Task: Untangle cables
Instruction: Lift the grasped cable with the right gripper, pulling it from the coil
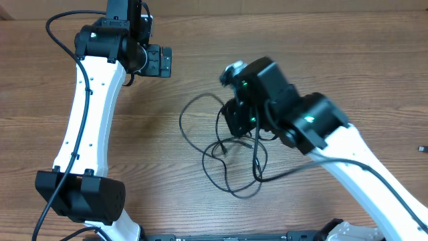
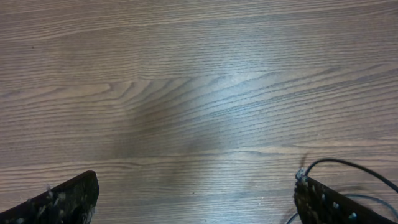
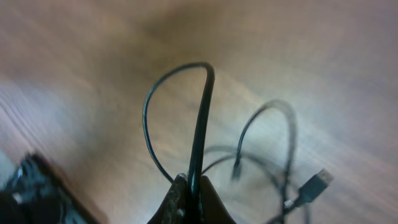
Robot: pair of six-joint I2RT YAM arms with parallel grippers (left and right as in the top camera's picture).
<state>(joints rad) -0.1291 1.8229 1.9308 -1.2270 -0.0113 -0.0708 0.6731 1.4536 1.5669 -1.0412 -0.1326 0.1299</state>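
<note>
The cables are thin black cords lying in loose overlapping loops on the wooden table at the middle of the overhead view. My right gripper is shut on one strand of them and holds it up over the loops. In the right wrist view the pinched cable rises from between the fingertips and arches over; other loops and a plug end lie blurred below. My left gripper is open and empty at the upper left, apart from the cables. Its fingers frame bare wood.
The left arm's white link runs down the left side. The right arm comes in from the lower right. A small dark object lies at the right edge. A loop of the thin black cable curves by the left gripper's right finger.
</note>
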